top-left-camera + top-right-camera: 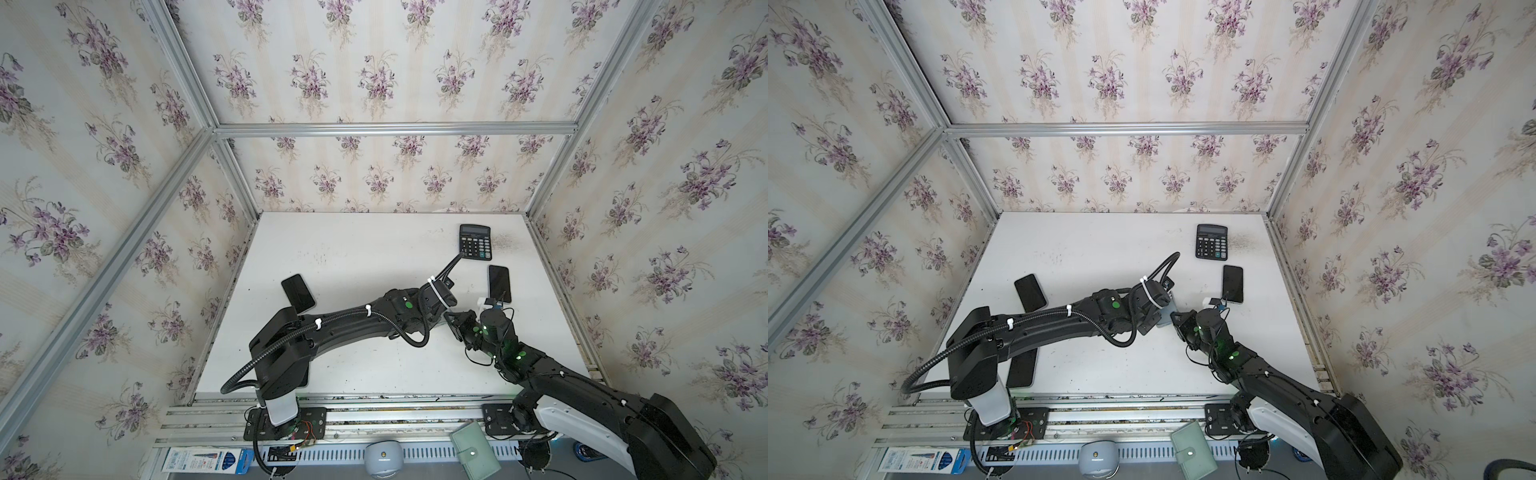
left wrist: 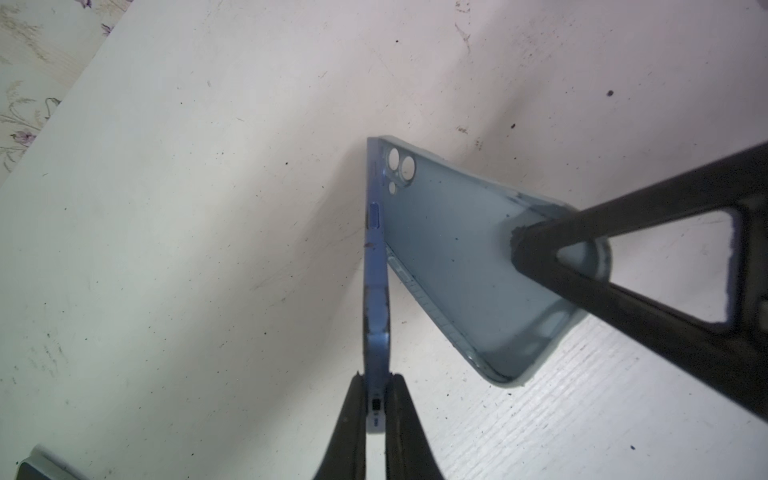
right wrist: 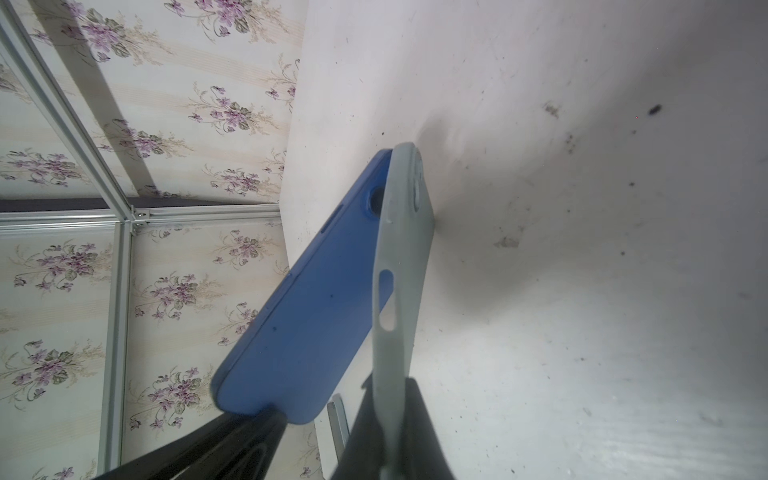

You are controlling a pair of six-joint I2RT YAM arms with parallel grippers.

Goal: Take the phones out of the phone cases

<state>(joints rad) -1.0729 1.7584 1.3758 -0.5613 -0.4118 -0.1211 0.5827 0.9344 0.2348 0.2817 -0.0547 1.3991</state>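
Closest to me, on the front rail, lies a green wallet (image 1: 475, 455). Just behind it the two arm bases are bolted down. The left arm (image 1: 353, 320) stretches low and long from the near left corner, slanting across the white table (image 1: 353, 249) to a spot right of the middle. The right arm (image 1: 582, 382) comes in from the near right corner, its forearm angling inward and its wrist turned to face the other.

The two tools meet there. The left gripper (image 2: 376, 399) has its jaws pinched tight on the near end of the blue phone (image 2: 376, 291), which stands on edge between them. The right gripper (image 3: 388, 399) is clamped just as tight on the near rim of the grey-blue phone case (image 3: 401, 249). In the left wrist view the phone case (image 2: 453, 257) is peeled wide away from the phone at the held end, its hollow inside showing. The two join only at the far camera corner. That corner sits low by the table; I cannot tell whether it touches.

Further back, a black handset (image 1: 298, 293) lies on the left and another handset (image 1: 498, 283) on the right. Farthest off is a calculator (image 1: 476, 242).
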